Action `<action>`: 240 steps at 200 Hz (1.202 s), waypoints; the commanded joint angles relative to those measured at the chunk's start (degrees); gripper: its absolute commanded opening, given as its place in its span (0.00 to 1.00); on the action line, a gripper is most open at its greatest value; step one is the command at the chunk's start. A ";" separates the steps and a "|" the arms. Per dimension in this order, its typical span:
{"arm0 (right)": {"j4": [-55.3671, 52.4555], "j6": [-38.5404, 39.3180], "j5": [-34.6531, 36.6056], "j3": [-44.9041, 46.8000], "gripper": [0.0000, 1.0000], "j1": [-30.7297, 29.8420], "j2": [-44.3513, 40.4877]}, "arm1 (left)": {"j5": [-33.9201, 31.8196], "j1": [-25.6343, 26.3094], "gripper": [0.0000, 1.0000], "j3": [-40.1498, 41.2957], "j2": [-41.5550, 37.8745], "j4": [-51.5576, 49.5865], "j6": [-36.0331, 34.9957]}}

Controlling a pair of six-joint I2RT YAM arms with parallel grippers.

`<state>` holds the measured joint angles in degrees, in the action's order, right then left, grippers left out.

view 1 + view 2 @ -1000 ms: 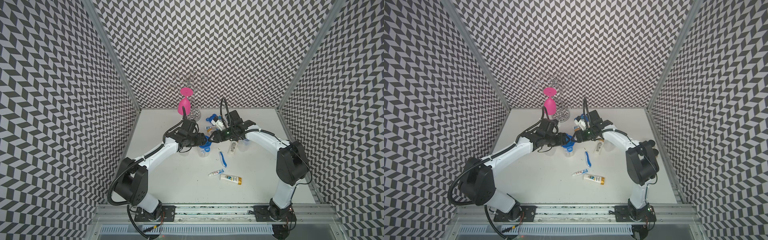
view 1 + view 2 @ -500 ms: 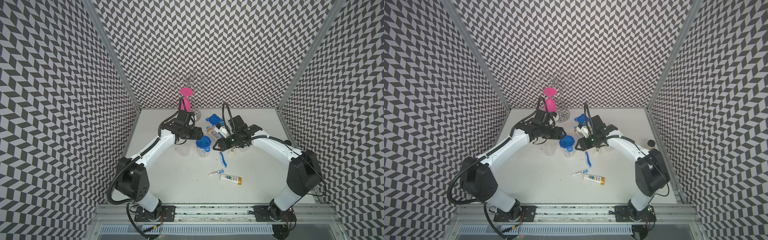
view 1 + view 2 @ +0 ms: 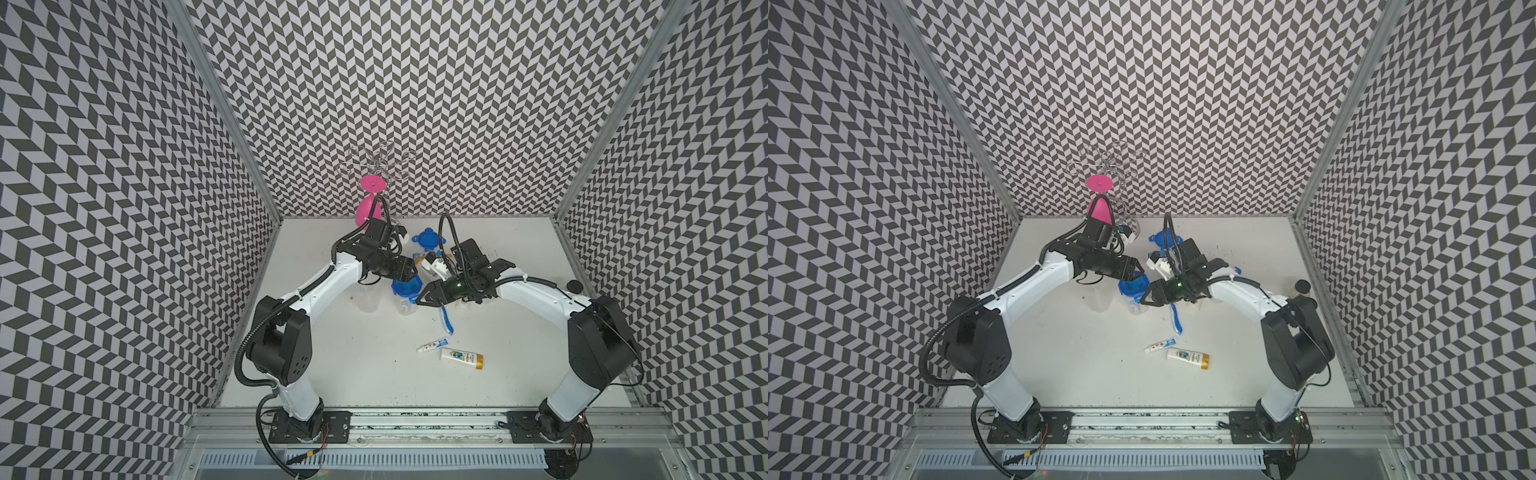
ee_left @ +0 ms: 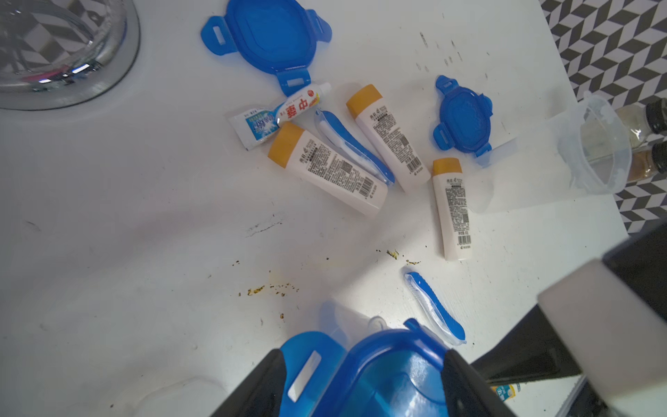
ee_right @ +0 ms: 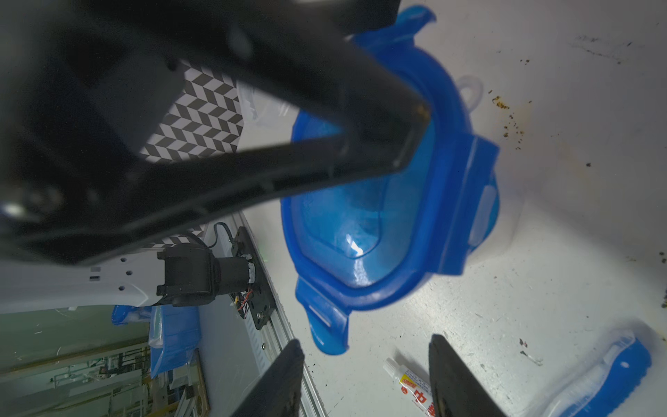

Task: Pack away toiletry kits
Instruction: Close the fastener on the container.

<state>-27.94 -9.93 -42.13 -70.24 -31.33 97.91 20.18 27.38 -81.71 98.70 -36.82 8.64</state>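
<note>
A clear jar stands mid-table with a blue clip-tab lid lying askew on it. My left gripper is over it, and the lid spans the gap between its jaws. Just right of the jar, my right gripper is open and holds nothing. It points at the lid. Loose near the front lie a blue toothbrush, a toothpaste tube and a white bottle. Further back lie more bottles, a toothpaste tube and a toothbrush.
Two loose blue lids lie by the far pile. Open clear jars stand at the left and right. The pink goblet hangs on the wire rack at the back. Two dark-capped bottles sit at the right edge.
My right gripper has shifted a little toward the front and now sits beside the lidded jar. My left wrist drew back slightly and stays over the lid.
</note>
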 commanded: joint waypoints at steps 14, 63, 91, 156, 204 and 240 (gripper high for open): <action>2.97 -0.63 0.77 0.01 0.53 0.64 2.31 | 2.80 0.39 0.69 1.67 -0.34 1.42 -0.91; 3.58 -1.23 1.39 -1.78 0.51 1.60 5.35 | 4.42 0.34 0.67 5.69 -1.87 2.60 0.02; 5.57 -2.44 0.91 -2.17 0.50 2.21 5.10 | 6.27 0.31 0.67 7.00 -2.47 3.68 1.16; 9.82 -4.81 1.94 -1.14 0.47 2.77 5.52 | 15.14 0.35 0.63 10.39 -3.85 8.06 7.76; 11.87 -4.75 1.56 -0.25 0.45 3.43 5.85 | 15.88 0.53 0.64 12.51 -5.19 9.59 9.62; 12.63 -4.92 1.89 0.54 0.44 3.40 5.06 | 14.53 0.66 0.64 11.91 -5.36 9.05 9.96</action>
<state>-24.75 -13.87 -41.56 -69.32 -28.08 103.24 28.75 25.80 -70.17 94.76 -25.21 17.39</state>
